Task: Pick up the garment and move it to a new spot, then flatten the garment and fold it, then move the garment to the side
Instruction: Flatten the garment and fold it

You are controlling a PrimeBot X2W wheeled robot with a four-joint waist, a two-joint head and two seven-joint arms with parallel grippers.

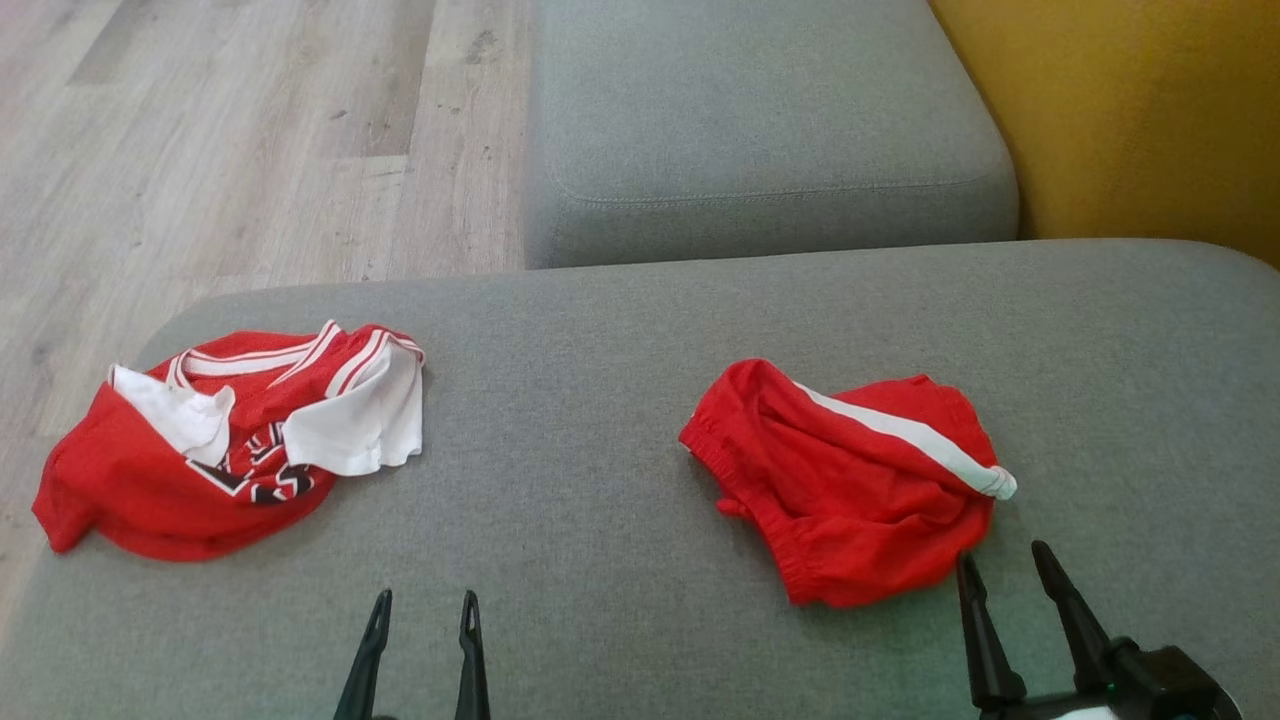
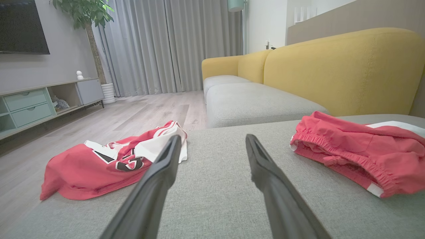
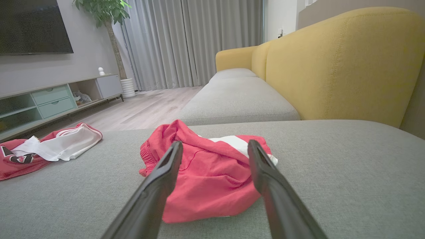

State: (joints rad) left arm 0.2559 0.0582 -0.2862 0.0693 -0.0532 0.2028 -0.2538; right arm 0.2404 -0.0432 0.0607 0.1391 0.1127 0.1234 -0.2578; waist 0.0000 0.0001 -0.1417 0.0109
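A: Well, from the head camera, a crumpled pair of red shorts [image 1: 850, 480] with a white side stripe lies on the right half of the wide grey fabric seat cushion [image 1: 600, 420]. A rumpled red and white jersey [image 1: 230, 440] with black lettering lies well apart from it, at the cushion's left edge, beside the pale wooden floor [image 1: 250, 130].

B: And the arms?

A: The left gripper [image 1: 426, 597] pokes up from the bottom edge. Its dark fingers are apart over bare cushion between the two garments and hold nothing. The right gripper [image 1: 1002, 553] has its tips just beside the near right corner of the shorts, jaws spread, nothing between them.

B: What about the left wrist camera?

A: There the left gripper [image 2: 213, 137] stands wide and empty, low over the cushion. The jersey [image 2: 93, 169] is off past its left finger. The shorts [image 2: 358, 149] are off to the right, elastic waistband facing the camera. Behind them rises a yellow sofa back [image 2: 332, 73].

B: And the right wrist?

A: The right gripper [image 3: 215, 143] points straight at the shorts [image 3: 212, 186], which bunch in a heap between the lines of its two spread fingers. Whether the tips touch the cloth, I can't tell. The jersey [image 3: 56, 147] lies far to the left.
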